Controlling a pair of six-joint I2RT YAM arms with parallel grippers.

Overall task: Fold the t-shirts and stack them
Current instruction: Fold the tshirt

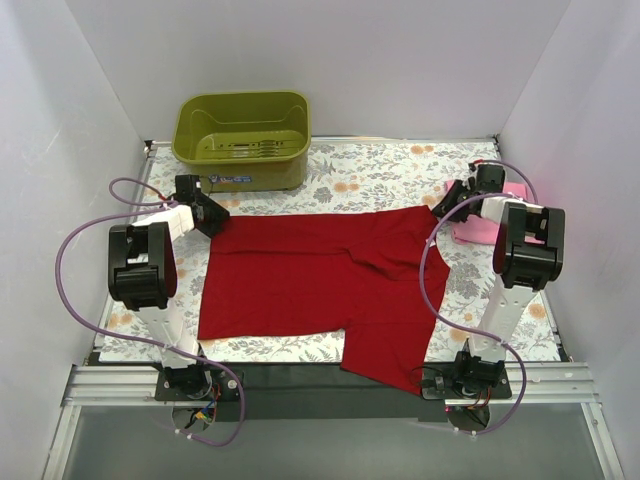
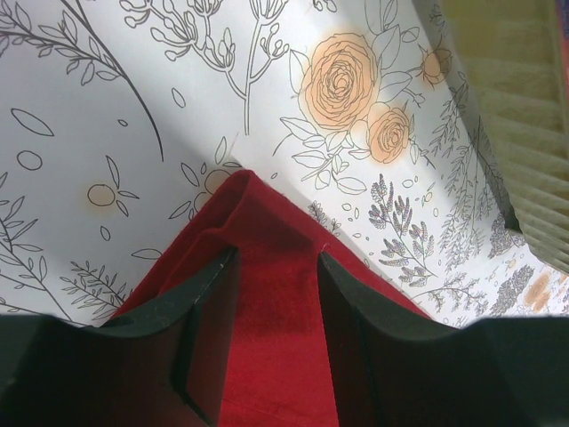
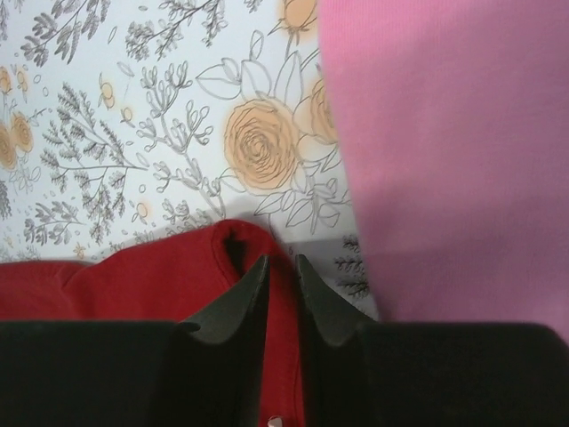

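The deep red t-shirt [image 1: 300, 280] lies spread on the floral table cover, with one sleeve hanging over the front edge. My left gripper [image 1: 213, 218] is at its far left corner. In the left wrist view the gripper [image 2: 277, 253] is open, its jaws on either side of the red corner [image 2: 276, 311]. My right gripper [image 1: 440, 205] is at the far right corner. In the right wrist view the gripper [image 3: 282, 260] is slightly open at a fold of red cloth [image 3: 151, 276]. The light pink t-shirt [image 1: 480, 228] lies at the right, partly hidden by the right arm, and it also shows in the right wrist view [image 3: 453, 151].
An olive-green plastic tub [image 1: 243, 140] stands at the back left, close behind my left gripper, and its wall shows in the left wrist view [image 2: 524, 116]. White walls enclose the table on three sides. The floral cover [image 1: 380, 175] shows behind the shirt.
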